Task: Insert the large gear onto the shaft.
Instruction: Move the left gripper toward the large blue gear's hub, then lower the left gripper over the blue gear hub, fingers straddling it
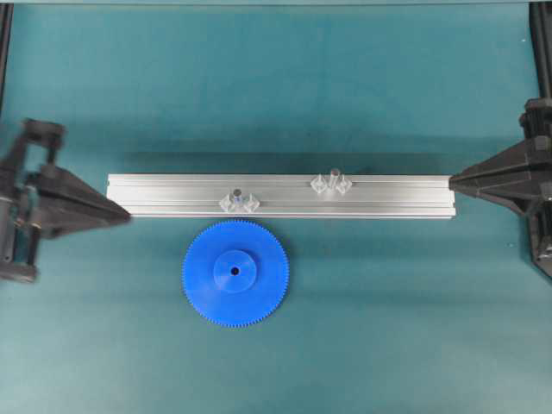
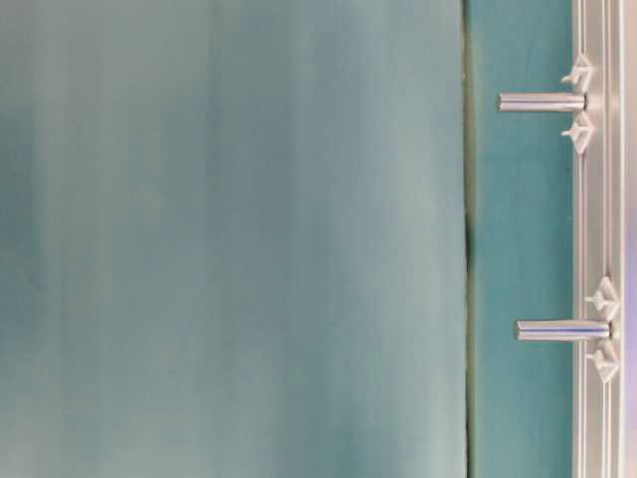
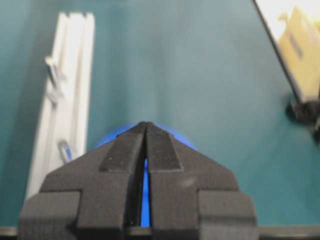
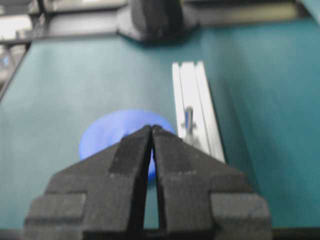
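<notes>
Large gear [image 1: 235, 272] lay flat on the teal table [image 1: 276, 86], hub up, just in front of the aluminium rail [image 1: 172, 185] in the overhead view, a bit left of centre, its upper teeth close to the rail's near edge, contact unclear. The rail ran left to right across the middle of the table. Two clear-tabbed pins stood on it: one [image 1: 237, 200] left of centre, right above the gear, and one [image 1: 331, 182] further right, toward the rail's far edge. In the table-level view, which was turned sideways, both pins stuck out from the rail, lower one looking a bit longer than the upper one; which of them was the shaft could not be told for sure from these views. Left gripper [image 1: 128, 216] sat at the rail's left end, tip almost touching it, jaws pressed together with nothing between them; the left wrist view showed the same closed fingers [image 3: 125, 155] with the gear's blue showing behind. Right gripper [image 1: 452, 180] pointed at the rail's right end, tips also together and empty, only a thin slit visible in its wrist view. Gear was not on either pin, both arms well clear of it.
</notes>
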Action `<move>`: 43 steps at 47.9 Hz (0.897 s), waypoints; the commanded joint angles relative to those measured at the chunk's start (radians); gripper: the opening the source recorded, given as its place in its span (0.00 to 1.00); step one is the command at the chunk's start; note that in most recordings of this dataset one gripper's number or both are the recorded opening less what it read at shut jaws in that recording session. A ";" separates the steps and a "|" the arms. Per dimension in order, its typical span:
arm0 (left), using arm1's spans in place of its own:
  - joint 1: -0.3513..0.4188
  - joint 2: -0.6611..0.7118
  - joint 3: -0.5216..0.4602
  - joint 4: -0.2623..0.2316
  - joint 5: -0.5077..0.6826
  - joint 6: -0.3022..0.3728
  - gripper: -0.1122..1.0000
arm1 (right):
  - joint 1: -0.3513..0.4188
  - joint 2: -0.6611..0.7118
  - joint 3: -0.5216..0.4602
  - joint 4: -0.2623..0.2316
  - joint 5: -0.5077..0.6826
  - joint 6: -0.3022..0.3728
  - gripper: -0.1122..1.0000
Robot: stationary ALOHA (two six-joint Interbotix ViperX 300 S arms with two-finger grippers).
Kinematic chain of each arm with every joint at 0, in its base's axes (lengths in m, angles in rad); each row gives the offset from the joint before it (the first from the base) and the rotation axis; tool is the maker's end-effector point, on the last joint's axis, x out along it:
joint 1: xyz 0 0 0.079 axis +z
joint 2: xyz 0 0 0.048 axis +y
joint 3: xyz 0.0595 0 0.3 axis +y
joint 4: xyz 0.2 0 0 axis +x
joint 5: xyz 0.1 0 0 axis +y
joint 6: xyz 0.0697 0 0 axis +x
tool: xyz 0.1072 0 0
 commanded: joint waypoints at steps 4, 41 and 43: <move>-0.020 0.138 -0.087 0.003 0.058 -0.005 0.09 | 0.000 0.009 -0.067 0.002 0.130 0.008 0.20; -0.025 0.505 -0.272 0.003 0.089 -0.008 0.12 | -0.002 0.006 -0.049 0.005 0.261 0.009 0.21; -0.025 0.518 -0.276 0.003 0.095 -0.011 0.16 | -0.003 0.006 -0.046 0.005 0.267 0.009 0.21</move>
